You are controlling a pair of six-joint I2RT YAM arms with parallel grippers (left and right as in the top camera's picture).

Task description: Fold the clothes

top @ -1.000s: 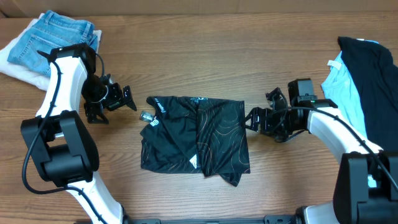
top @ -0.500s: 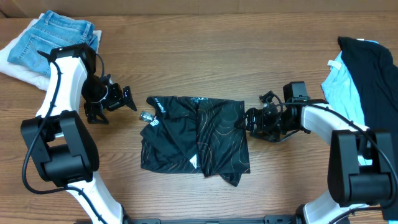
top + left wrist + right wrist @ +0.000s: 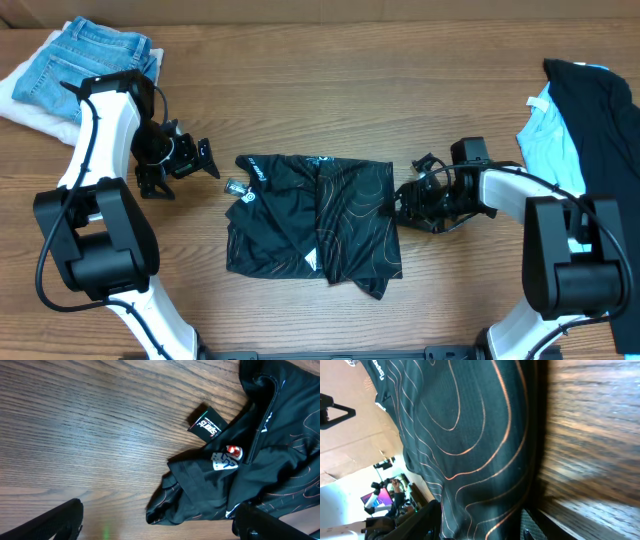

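Note:
The clothes, a black jersey (image 3: 315,215) with thin orange contour lines, lie roughly folded in the middle of the table. My right gripper (image 3: 398,200) is at its right edge. In the right wrist view the patterned fabric (image 3: 470,435) fills the gap between my two fingers, whose jaws stand partly closed around that edge (image 3: 480,525). My left gripper (image 3: 205,158) hovers open just left of the jersey's collar corner. In the left wrist view the crumpled corner (image 3: 200,495) lies ahead of my wide-open jaws (image 3: 160,522), with nothing between them.
Blue jeans (image 3: 85,60) rest on a white cloth (image 3: 25,100) at the far left corner. A plain black garment (image 3: 600,130) lies over a light blue one (image 3: 550,135) at the right edge. A small black hang tag (image 3: 206,423) lies beside the collar.
My right gripper has slid left onto the jersey's right edge, and its jaws have narrowed around the fabric. The left arm has not moved.

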